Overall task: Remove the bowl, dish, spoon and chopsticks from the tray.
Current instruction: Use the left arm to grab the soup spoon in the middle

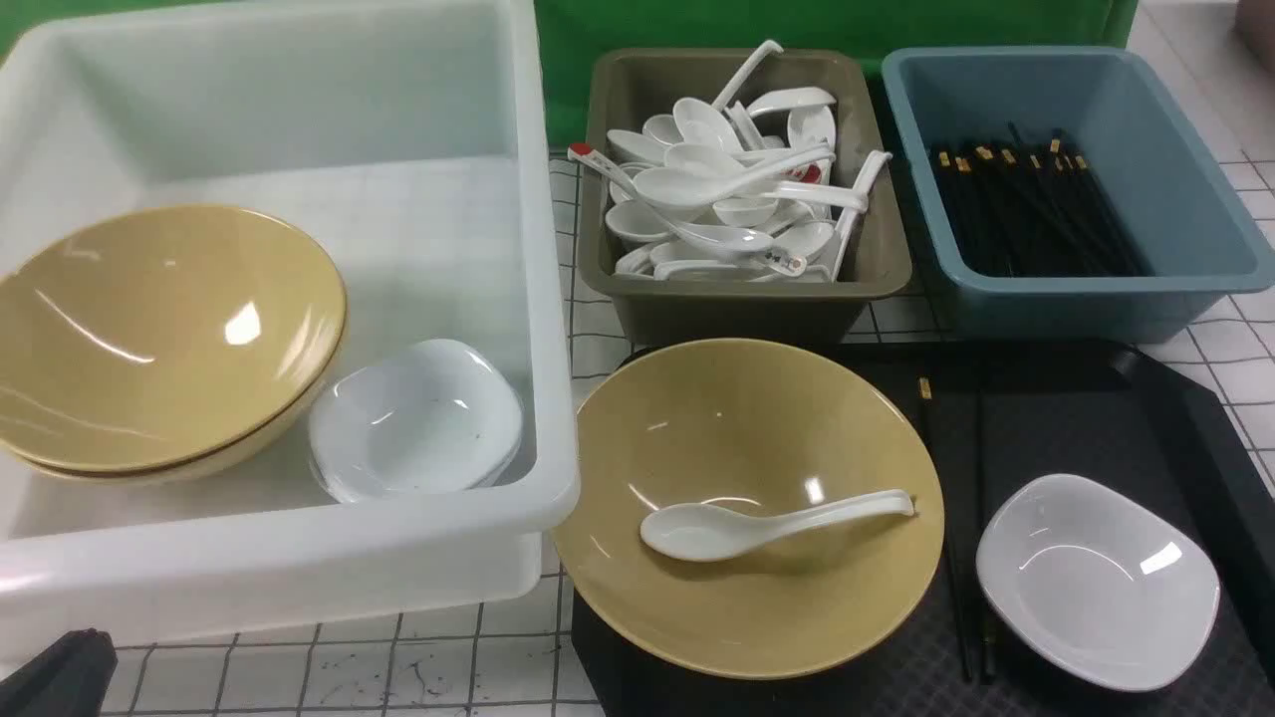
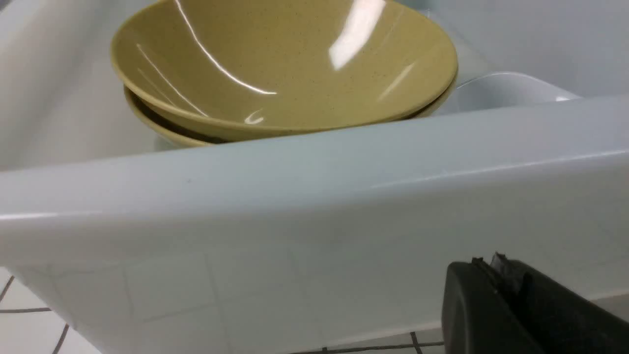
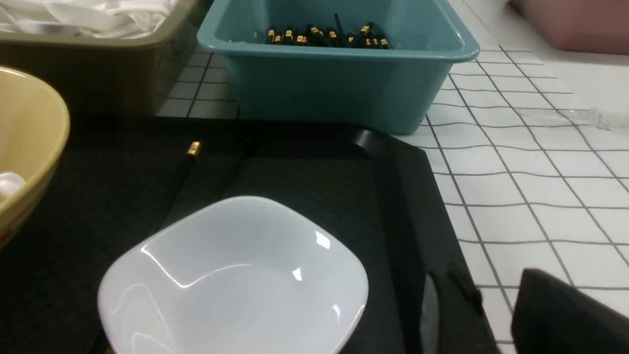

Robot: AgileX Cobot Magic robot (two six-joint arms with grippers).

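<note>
White tub [image 1: 543, 299]: biggest item, on the robot's left; holds stacked tan bowls and white dishes.
Tray [image 1: 1086, 418]: black, on the right half of the table, in front of both bins; all four task items on it, nothing cleared yet.
Blue bin [image 1: 1195, 229]: behind the tray, full of black chopsticks.
Olive bin [image 1: 877, 269]: just left of the blue bin, heaped with white spoons.
Bowl [image 1: 757, 607]: on the tray's left end, its rim near the tub wall.
Dish [image 1: 1096, 583]: near right part of the tray, apart from the bowl.
Spoon [image 1: 757, 523]: lies inside the bowl, long axis across the view, handle toward the robot's right.
Chopsticks [image 1: 949, 558]: flat on the tray between bowl and dish, long axis running near to far, gold band at the far end of one, the near end of the other.
Left gripper [image 2: 494, 268]: fingers closed, empty, low outside the tub's near wall, well apart from the tray.
Right gripper [image 3: 565, 314]: both fingers show, part open; holds nothing visible.
Key relation: the dish sits just ahead of the right gripper, toward the tray's middle; the right arm is clearly nearer.
</note>
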